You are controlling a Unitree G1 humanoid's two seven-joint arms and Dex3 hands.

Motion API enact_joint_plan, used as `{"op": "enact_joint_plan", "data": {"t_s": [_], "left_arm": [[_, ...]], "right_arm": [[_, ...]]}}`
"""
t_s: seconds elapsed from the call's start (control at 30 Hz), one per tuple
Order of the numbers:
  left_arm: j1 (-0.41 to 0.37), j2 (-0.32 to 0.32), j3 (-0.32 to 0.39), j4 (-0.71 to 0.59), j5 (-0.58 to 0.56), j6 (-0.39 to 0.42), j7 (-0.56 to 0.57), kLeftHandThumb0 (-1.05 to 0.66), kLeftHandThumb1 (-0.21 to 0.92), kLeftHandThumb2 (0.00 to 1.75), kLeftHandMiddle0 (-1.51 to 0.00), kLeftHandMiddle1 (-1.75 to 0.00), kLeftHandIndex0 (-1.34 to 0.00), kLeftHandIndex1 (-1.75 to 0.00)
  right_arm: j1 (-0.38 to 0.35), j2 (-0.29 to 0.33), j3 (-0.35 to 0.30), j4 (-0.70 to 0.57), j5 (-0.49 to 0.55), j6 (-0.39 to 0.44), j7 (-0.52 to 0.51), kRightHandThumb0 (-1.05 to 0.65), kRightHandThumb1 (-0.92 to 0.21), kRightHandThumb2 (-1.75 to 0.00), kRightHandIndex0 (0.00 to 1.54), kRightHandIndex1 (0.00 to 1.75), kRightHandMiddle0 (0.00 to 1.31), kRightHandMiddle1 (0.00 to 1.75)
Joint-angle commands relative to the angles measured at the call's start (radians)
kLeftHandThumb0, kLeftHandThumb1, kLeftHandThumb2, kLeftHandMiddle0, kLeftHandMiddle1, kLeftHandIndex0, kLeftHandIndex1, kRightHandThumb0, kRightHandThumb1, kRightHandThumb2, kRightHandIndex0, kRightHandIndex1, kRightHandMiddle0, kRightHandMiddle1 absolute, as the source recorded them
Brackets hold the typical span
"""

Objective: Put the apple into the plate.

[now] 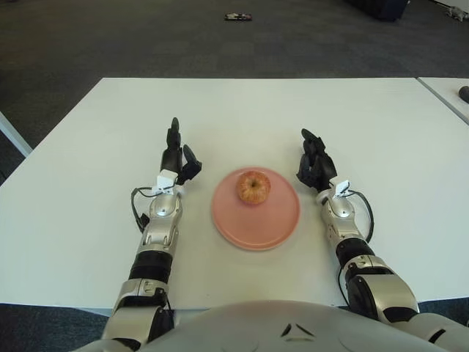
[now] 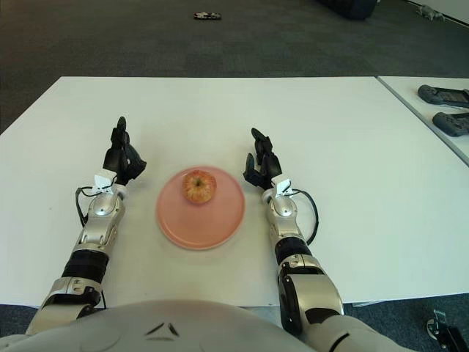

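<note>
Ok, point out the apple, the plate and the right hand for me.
apple [image 1: 253, 188], left eye view, middle of its skin.
plate [image 1: 256, 229], left eye view, bare near part.
right hand [image 1: 316, 166], left eye view, middle of the hand, right of the plate.

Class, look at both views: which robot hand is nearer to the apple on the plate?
The right robot hand, though only slightly. It shows just right of the apple, beside the pink plate. The left robot hand shows a little farther off, left of the plate. Neither touches the apple.

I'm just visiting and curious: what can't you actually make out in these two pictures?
- Underside of the apple: hidden against the pink plate, both views.
- Small dark object on the floor: too small to identify.
- Dark devices on the neighbouring table: cut by the right edge, right eye view.
</note>
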Motion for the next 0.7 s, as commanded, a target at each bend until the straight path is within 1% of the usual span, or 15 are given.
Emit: {"op": "enact_joint_plan", "data": {"t_s": [0.0,0.23,0.37,0.5,0.57,0.67], "left_arm": [[-0.001,0.023,-0.011,0.015,0.019,0.007,-0.016,-1.05,0.92,1.22,0.00,0.00,0.00,-0.01],[-0.004,0.042,-0.024,0.062,0.026,-0.029,-0.034,-1.05,0.92,1.21,0.00,0.00,0.00,0.00],[-0.008,0.050,-0.030,0.102,0.031,-0.055,-0.038,-1.05,0.92,1.22,0.00,0.00,0.00,0.00],[-0.006,0.058,-0.037,0.129,0.040,-0.079,-0.039,-1.05,0.92,1.22,0.00,0.00,0.00,0.00],[-0.003,0.060,-0.040,0.137,0.041,-0.087,-0.040,-1.05,0.92,1.22,0.00,0.00,0.00,0.00],[0.007,0.069,-0.047,0.148,0.047,-0.092,-0.047,-1.05,0.92,1.22,0.00,0.00,0.00,0.00]], "right_arm": [[0.048,0.012,0.004,0.028,-0.004,0.038,-0.009,-0.57,-0.77,-1.08,0.07,0.01,0.00,0.41],[0.051,0.013,0.010,0.026,-0.007,0.027,-0.011,-0.57,-0.74,-1.12,0.08,0.00,0.00,0.41],[0.048,0.012,0.011,0.026,-0.006,0.036,-0.011,-0.57,-0.72,-1.13,0.07,0.00,0.00,0.40],[0.047,0.011,0.009,0.034,-0.004,0.020,-0.006,-0.57,-0.72,-1.14,0.07,0.00,0.00,0.40],[0.047,0.010,0.009,0.038,-0.003,0.006,-0.001,-0.57,-0.71,-1.14,0.07,0.00,0.00,0.40],[0.045,0.009,0.011,0.045,-0.004,-0.011,0.006,-0.59,-0.76,-1.08,0.06,0.00,0.00,0.38]]}}
